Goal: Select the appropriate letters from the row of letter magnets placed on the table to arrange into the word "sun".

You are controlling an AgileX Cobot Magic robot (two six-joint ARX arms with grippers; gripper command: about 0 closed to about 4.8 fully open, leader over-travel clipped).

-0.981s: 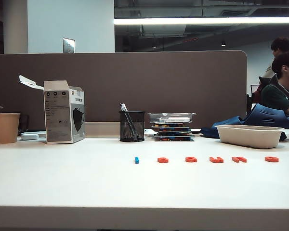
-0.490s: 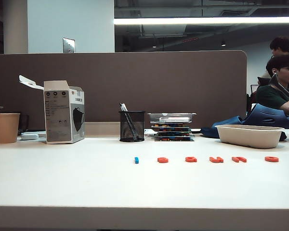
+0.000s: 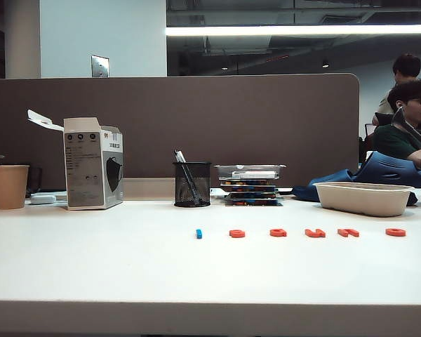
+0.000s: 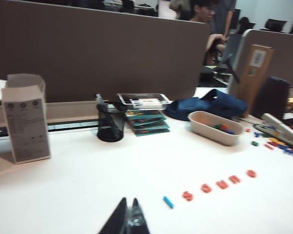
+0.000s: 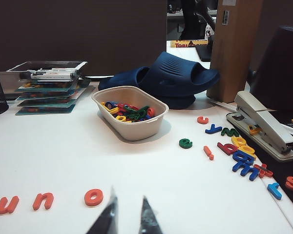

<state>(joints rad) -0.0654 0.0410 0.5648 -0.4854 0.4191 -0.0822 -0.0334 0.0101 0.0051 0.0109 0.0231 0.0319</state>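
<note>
Desk (image 3: 91,267): a wide white top was recorded, backed by a grey-brown partition (image 3: 266,126).
Row of letter magnets (image 3: 315,232): five orange-red pieces were found lying flat in a line on the desk, right of centre in the exterior view, each apart from the next.
Blue piece (image 3: 198,233): it was noted just beside the left end of the row.
Left pincer (image 4: 128,220): its dark tips were seen almost touching, with nothing held, high above the desk.
Right pincer (image 5: 127,214): its tips were seen a narrow gap apart, with nothing between them, over the desk near the round letter (image 5: 94,197).
Tray (image 5: 129,113): loose coloured letters were contained.
Other items: a mesh pen cup (image 3: 192,184) and a paper cup (image 3: 10,186) were observed at the rear.
</note>
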